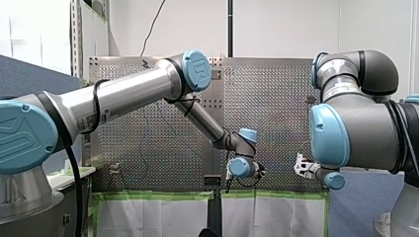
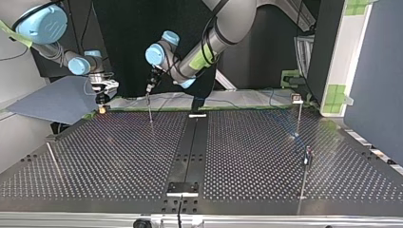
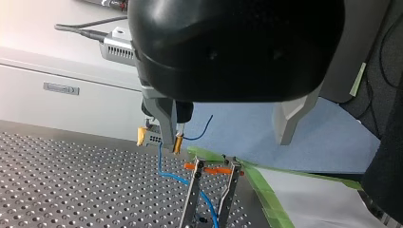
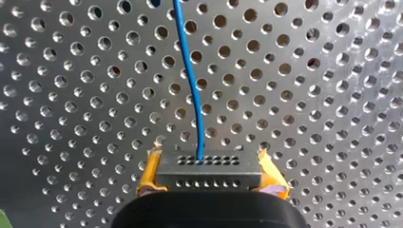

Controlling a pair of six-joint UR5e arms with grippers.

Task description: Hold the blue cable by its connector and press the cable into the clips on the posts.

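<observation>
Pinching one connector (image 4: 209, 170), right hand (image 2: 101, 107); one blue cable (image 4: 190, 85); two posts (image 3: 191, 199) near.

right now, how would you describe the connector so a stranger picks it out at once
Over the perforated metal table, find my right gripper. Clamped between its yellow-padded fingers sits the small grey rectangular connector, dotted with rows of tiny holes. It alone has the thin blue cable running out of it.

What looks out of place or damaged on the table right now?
Nothing looks damaged. The blue cable droops from the connector in my right gripper and passes under the orange clip on the post, not seated in it.
</observation>
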